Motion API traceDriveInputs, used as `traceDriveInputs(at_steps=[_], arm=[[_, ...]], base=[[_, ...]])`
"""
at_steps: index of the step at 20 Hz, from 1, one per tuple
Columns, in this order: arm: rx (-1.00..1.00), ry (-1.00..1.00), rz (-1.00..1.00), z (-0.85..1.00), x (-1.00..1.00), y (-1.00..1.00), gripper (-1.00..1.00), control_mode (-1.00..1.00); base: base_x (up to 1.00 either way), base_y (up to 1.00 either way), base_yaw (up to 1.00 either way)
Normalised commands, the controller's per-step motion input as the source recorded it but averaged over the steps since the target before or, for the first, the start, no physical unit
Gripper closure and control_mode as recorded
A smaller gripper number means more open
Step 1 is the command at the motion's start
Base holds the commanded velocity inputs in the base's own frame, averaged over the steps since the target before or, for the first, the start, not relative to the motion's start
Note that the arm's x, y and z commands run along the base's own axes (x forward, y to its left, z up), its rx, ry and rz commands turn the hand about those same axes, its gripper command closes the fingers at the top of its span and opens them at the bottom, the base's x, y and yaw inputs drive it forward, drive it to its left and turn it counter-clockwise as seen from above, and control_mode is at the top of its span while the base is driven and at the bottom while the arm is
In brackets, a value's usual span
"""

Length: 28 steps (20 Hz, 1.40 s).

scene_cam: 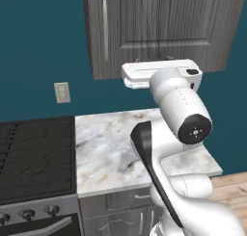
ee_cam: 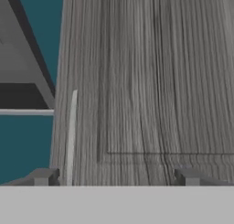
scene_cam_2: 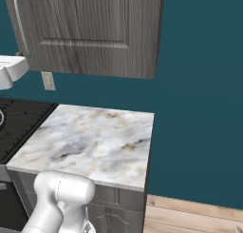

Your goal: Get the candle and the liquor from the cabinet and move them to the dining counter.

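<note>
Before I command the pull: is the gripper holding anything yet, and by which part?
Nothing. The gripper is open, facing the closed cabinet door; its handle is not between the fingers.

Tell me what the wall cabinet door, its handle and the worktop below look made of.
The cabinet door: dark grey wood or wood-look laminate, matt, with vertical grain streaks. Its handle: probably brushed metal, a pale silvery bar. The worktop: polished marble or imitation, white-grey clouding with tan veins.

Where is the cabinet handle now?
The handle runs vertically along the left edge of the closed cabinet door, above the marble worktop.
</note>
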Motion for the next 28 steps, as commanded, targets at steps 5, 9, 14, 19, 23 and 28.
traceDriveInputs(at_steps=[5, 9, 14, 19, 23, 28], arm=[[0.00, -0.06, 0.02, 0.00, 0.00, 0.34, -1.00, -1.00], [0.00, -0.09, 0.04, 0.00, 0.00, 0.28, -1.00, -1.00], [0.00, -0.07, 0.03, 0.00, 0.00, 0.25, -1.00, -1.00], [0.00, -0.06, 0.03, 0.00, 0.00, 0.14, -1.00, -1.00], [0.00, -0.03, 0.00, 0.00, 0.00, 0.13, -1.00, -1.00], [0.00, -0.02, 0.00, 0.00, 0.05, 0.10, -1.00, -1.00]], base=[[0.00, 0.00, 0.00], [0.00, 0.00, 0.00], [0.00, 0.00, 0.00], [0.00, 0.00, 0.00], [0.00, 0.00, 0.00], [0.00, 0.00, 0.00]])
